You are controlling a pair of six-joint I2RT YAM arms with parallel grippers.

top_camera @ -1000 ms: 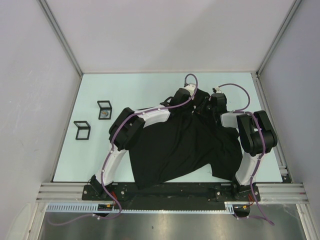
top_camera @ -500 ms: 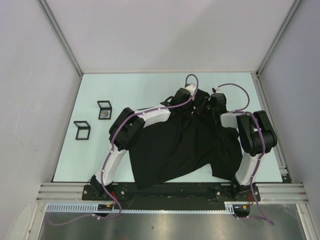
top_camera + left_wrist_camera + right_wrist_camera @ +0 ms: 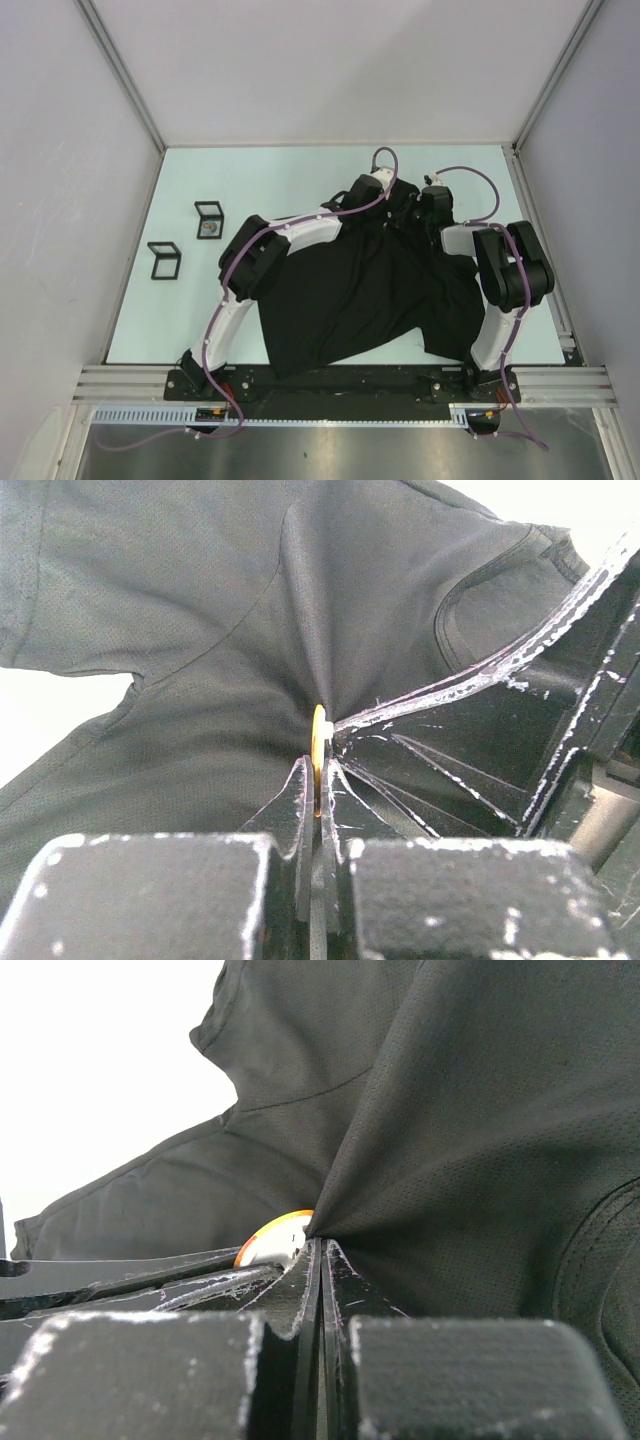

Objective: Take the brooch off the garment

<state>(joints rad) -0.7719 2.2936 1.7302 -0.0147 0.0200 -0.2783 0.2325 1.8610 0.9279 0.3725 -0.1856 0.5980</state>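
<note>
The black garment (image 3: 370, 290) lies spread on the pale table, bunched up at its far edge where both grippers meet. My left gripper (image 3: 397, 212) is shut on the brooch (image 3: 318, 732), a thin gold-rimmed disc seen edge-on between its jaws (image 3: 318, 780). My right gripper (image 3: 417, 214) is shut on a pinch of the garment's cloth right beside the brooch, whose white face with an orange rim (image 3: 268, 1244) shows just left of its tips (image 3: 322, 1250). The cloth (image 3: 200, 630) is pulled taut into folds toward the brooch. The brooch is hidden in the top view.
Two small black-framed open cubes (image 3: 208, 220) (image 3: 164, 260) stand on the table's left side. Grey walls enclose the table on three sides. The arms' bases sit along the near rail (image 3: 340, 385).
</note>
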